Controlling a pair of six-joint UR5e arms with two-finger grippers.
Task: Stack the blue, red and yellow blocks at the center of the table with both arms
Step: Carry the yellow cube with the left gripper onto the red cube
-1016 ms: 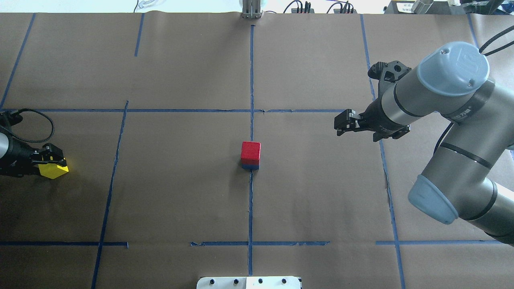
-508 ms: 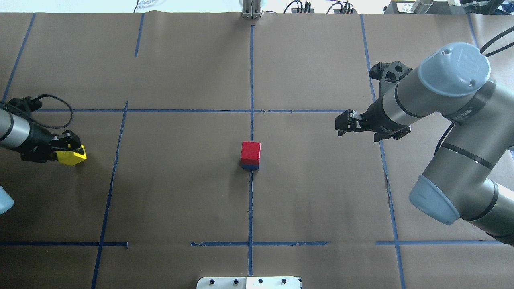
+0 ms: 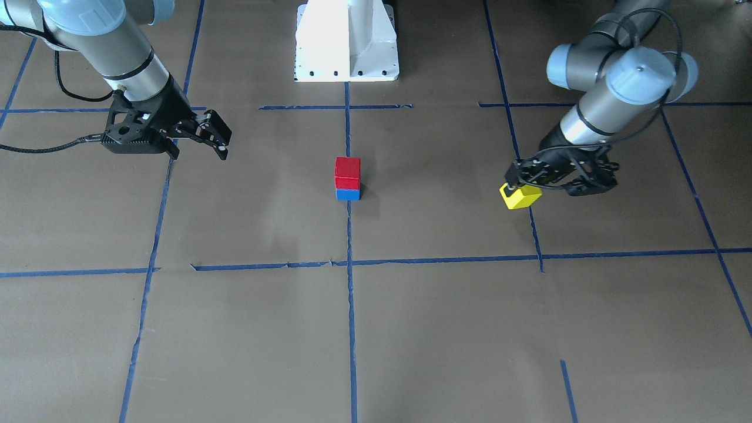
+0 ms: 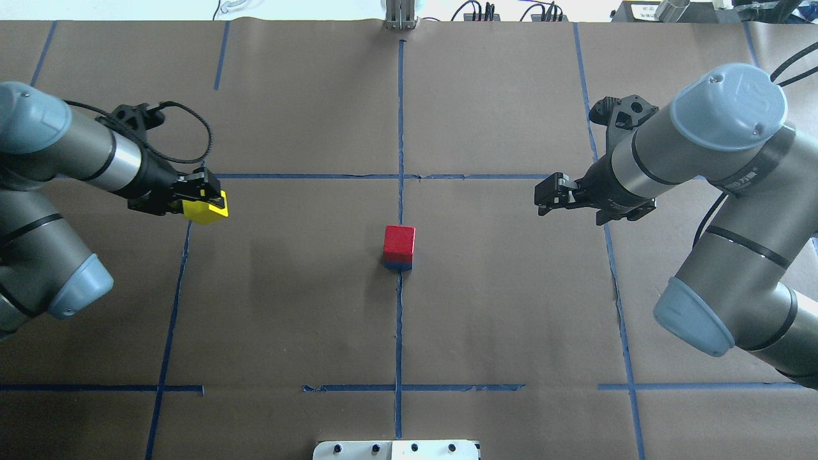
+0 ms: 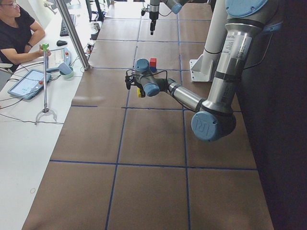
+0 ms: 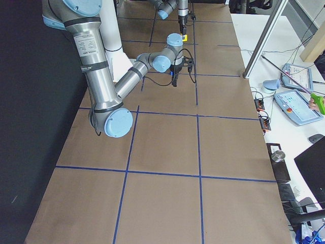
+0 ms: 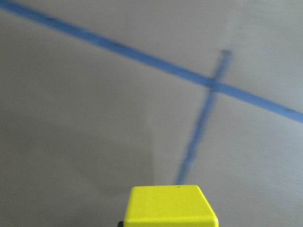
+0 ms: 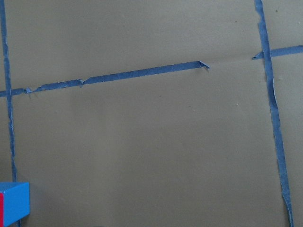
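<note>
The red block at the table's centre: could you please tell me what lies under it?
A blue block lies directly under the red block; only its side faces show, and its top is covered.

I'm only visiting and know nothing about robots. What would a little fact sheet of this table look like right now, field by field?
Surface: table covered in brown paper, marked with blue tape lines
Stack at centre: red block sitting on blue block
Left end effector: shut on yellow block, held clear of the table, off to one side of the stack
Right end effector: open and empty, on the other side of the stack
Left to do: yellow block not yet on the stack
</note>
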